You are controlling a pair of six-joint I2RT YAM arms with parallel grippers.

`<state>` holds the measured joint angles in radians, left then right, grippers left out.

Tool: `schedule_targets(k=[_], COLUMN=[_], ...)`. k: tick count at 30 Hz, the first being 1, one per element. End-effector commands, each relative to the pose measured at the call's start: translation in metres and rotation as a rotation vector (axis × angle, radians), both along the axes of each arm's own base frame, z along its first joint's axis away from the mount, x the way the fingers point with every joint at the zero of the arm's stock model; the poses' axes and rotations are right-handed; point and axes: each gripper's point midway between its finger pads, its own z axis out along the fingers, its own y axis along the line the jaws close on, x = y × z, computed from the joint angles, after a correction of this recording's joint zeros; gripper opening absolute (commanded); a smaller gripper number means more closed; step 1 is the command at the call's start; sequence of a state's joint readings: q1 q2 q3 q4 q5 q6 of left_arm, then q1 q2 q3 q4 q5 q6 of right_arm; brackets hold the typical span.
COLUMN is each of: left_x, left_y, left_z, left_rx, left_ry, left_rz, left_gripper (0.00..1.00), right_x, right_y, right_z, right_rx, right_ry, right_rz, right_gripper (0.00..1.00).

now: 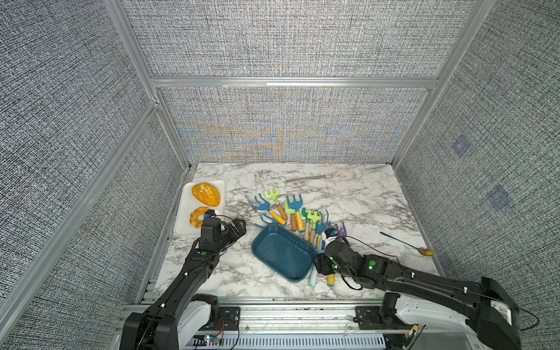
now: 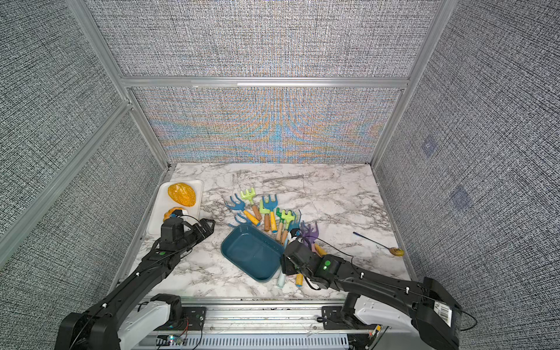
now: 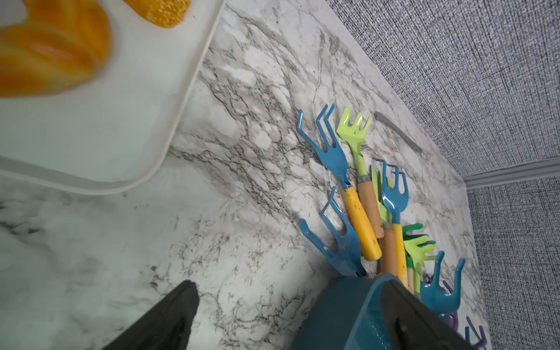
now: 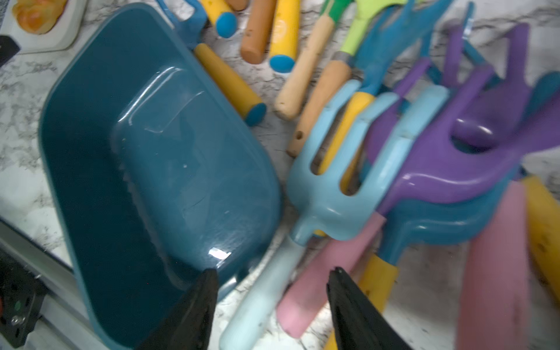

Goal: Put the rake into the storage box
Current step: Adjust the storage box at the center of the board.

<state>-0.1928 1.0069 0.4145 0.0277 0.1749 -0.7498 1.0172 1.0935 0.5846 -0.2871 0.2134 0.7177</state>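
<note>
Right wrist view is showing the right gripper [image 4: 274,269], empty, hovering part open above pale blue rake [image 4: 327,197] and pink handle [image 4: 309,288].

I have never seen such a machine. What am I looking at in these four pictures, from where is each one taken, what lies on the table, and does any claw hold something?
These are two black robot arms, each ending in a two-fingered gripper. Two pictures look down from one camera head above; the two close-ups come from cameras on the arms' wrists. On the marble table lie a pile of colourful toy rakes, an empty teal storage box, and a white tray with two bread-like toys. The left gripper hovers open and empty near the tray. The right gripper hovers part open above the handle of the light blue rake beside the box; a pink handle lies alongside it. It grips neither of them.
</note>
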Motion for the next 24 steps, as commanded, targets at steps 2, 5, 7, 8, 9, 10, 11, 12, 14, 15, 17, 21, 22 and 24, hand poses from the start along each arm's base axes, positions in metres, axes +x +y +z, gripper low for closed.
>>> schedule_targets(k=[2, 5, 7, 8, 9, 10, 11, 12, 14, 15, 17, 21, 22, 24], left_x=[0.002, -0.007, -0.022, -0.029, -0.039, -0.048, -0.056, -0.067, -0.084, -0.094, -0.110, -0.129, -0.132, -0.133], left_y=[-0.004, -0.002, 0.000, 0.001, 0.001, 0.001, 0.000, -0.001, -0.002, -0.001, -0.003, -0.018, -0.021, -0.026], left_z=[0.003, 0.001, -0.006, -0.008, -0.011, -0.013, -0.013, -0.016, -0.019, -0.024, -0.032, -0.042, -0.042, -0.039], left_rx=[0.048, 0.092, 0.121, 0.124, 0.122, 0.120, 0.117, 0.117, 0.120, 0.123, 0.106, 0.020, 0.012, 0.003], left_ry=[0.007, 0.051, 0.101, 0.119, 0.146, 0.168, 0.175, 0.193, 0.223, 0.253, 0.294, 0.347, 0.350, 0.345], left_rz=[-0.016, -0.005, 0.003, 0.004, 0.000, -0.003, -0.008, -0.018, -0.033, -0.038, -0.053, -0.089, -0.097, -0.112], left_gripper=[0.98, 0.97, 0.97, 0.97, 0.97, 0.97, 0.97, 0.97, 0.97, 0.97, 0.96, 0.94, 0.94, 0.93], right_x=[0.017, 0.032, 0.043, 0.046, 0.054, 0.058, 0.059, 0.063, 0.068, 0.070, 0.074, 0.067, 0.062, 0.053], right_y=[0.020, 0.025, 0.026, 0.026, 0.035, 0.039, 0.042, 0.046, 0.052, 0.054, 0.058, 0.074, 0.079, 0.088], right_z=[0.011, 0.013, 0.012, 0.008, 0.019, 0.020, 0.020, 0.021, 0.017, 0.013, 0.007, -0.005, -0.007, -0.008], right_rx=[-0.036, -0.118, -0.156, -0.168, -0.137, -0.117, -0.102, -0.082, -0.072, -0.077, -0.085, -0.066, -0.057, -0.038], right_ry=[-0.063, -0.090, -0.094, -0.092, -0.110, -0.113, -0.112, -0.114, -0.110, -0.104, -0.089, -0.043, -0.038, -0.032], right_rz=[0.038, 0.046, 0.051, 0.062, 0.070, 0.086, 0.102, 0.123, 0.158, 0.173, 0.197, 0.275, 0.294, 0.325], right_gripper=[0.65, 0.67, 0.68, 0.68, 0.69, 0.70, 0.70, 0.71, 0.72, 0.72, 0.72, 0.71, 0.71, 0.70])
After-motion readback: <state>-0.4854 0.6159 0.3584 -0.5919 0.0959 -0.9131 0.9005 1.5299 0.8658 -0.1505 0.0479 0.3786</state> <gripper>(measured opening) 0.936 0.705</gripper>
